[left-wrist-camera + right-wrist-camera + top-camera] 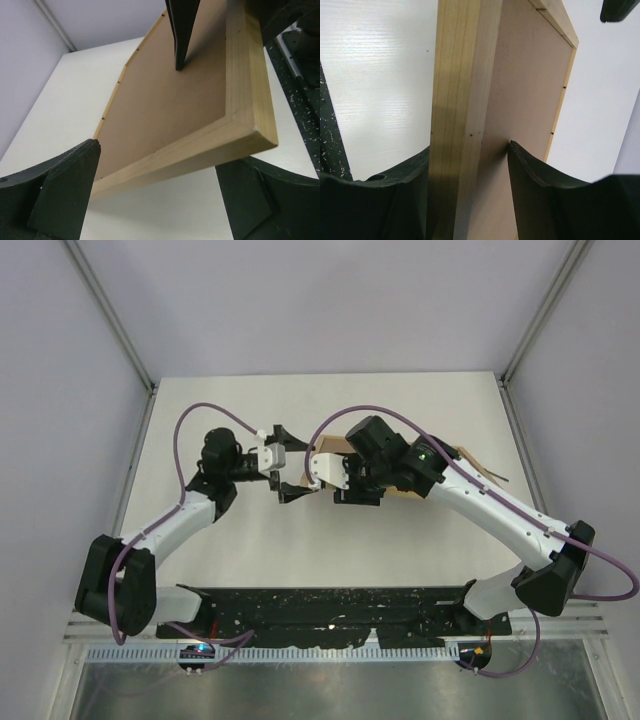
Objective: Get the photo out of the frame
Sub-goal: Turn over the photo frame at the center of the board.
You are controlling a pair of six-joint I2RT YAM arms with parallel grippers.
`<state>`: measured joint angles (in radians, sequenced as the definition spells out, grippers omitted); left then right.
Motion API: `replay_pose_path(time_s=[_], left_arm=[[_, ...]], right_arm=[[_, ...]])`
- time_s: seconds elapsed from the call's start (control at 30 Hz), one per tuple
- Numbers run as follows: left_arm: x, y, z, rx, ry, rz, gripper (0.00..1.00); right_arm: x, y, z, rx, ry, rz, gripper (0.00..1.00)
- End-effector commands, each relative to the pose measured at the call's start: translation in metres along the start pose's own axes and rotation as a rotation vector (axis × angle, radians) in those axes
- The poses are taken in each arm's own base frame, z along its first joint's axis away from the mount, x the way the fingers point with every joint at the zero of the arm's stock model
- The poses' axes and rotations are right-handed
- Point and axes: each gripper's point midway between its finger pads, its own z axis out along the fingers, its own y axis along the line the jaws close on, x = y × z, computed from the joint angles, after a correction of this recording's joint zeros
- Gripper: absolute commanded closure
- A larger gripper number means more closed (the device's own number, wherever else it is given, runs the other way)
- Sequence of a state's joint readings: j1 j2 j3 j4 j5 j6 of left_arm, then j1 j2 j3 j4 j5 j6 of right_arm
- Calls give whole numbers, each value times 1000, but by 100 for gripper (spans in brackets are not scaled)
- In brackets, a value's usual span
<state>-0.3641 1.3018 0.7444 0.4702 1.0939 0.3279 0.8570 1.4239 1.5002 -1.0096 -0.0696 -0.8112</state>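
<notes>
Frame [200, 137]: thin rectangular rail of pale wood with straight grain lines along its length, square edges and a mitred corner. It is off the worktop [65, 110] on a tilt, mid-table under the right arm in the overhead view.

Back panel [165, 100]: flat matt brown fibreboard with no grain, set just inside the rail. Small dark tabs [564, 86] sit at intervals along the seam. Only the back and edge show; the front face is turned away from all three cameras.

Right hand [470, 147]: clamped across one rail. One black finger [375, 200] lies on the outer side of the wood, and the other presses flat on the fibreboard. Its fingers are smooth, dark and curved, tapering to blunt tips.

Left hand [292, 465]: released, spread wide, gripping nothing. From its own camera, the two dark fingers [65, 190] stand at either side of the frame's lower rail. Whether they touch the wood I cannot tell.

Worktop: white laminate with faint streaks. A black speckled base plate [300, 100] runs along the near edge
</notes>
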Motion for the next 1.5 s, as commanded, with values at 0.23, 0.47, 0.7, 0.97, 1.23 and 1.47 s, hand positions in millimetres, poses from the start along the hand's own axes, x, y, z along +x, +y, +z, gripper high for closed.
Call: replay_pose_path(time_s=[0.23,0.47,0.7,0.97,1.23,1.47], left_arm=[[-30,-3,20,123,-92,10,87],[-33,-12,21,136,-97,-24,100],[-34,-13,18,89,-84,-50,100],[-28,-8,16,52,-45,-61,100],[-20,-9,14,52,-2,-50,100],[-18,-8,14,58,16,-58,100]], right_arm=[[-28,-17,-24,56,-124,42,92],[-18,-27,-21,117,-78,23,68],[6,-37,-26,217,24,-30,29],[21,-42,-55,302,74,-90,19],[39,-41,-79,333,109,-119,20],[60,-34,-70,295,171,-118,57]])
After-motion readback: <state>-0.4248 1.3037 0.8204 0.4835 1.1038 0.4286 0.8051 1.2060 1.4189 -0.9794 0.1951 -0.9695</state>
